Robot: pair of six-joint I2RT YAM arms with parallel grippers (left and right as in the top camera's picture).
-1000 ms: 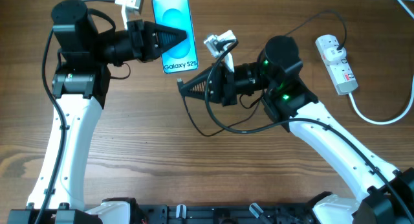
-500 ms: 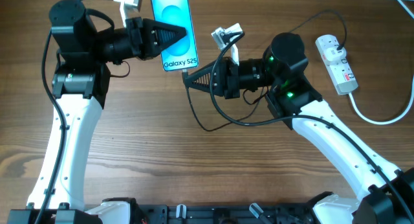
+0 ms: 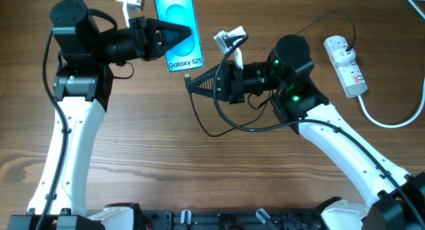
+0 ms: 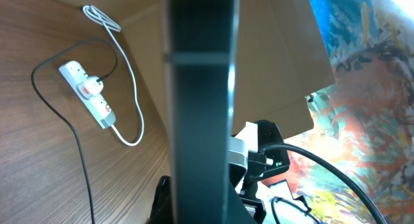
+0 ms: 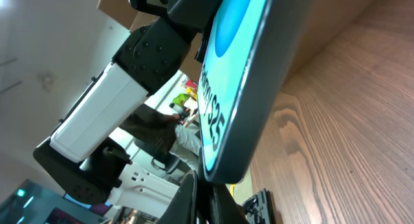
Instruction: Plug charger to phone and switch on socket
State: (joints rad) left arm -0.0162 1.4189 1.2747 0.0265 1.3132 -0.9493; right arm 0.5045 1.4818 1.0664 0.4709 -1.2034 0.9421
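My left gripper [image 3: 193, 36] is shut on the phone [image 3: 178, 29], holding it well above the table at the back with its teal screen facing up. In the left wrist view the phone's dark edge [image 4: 200, 101] fills the middle. My right gripper [image 3: 189, 85] is shut on the connector end of the charger [image 3: 219, 131], just below the phone's bottom edge. The right wrist view puts the gripper [image 5: 204, 201] right under the phone's bottom corner [image 5: 228, 166]; whether the tip touches it is hidden. The black cable loops back to a white plug head [image 3: 344, 55] in the socket [image 3: 348, 70].
The socket's thick white cord [image 3: 392, 120] curves off the right edge of the wooden table [image 3: 146, 157]. The socket [image 4: 90, 98] and its cord [image 4: 132, 88] also show in the left wrist view, with a cardboard box [image 4: 278, 49] behind. A black rail [image 3: 199, 220] runs along the front.
My right gripper has moved towards the phone's bottom edge with the connector, then eased back a little to the left. The left gripper nudged the phone slightly towards the back.
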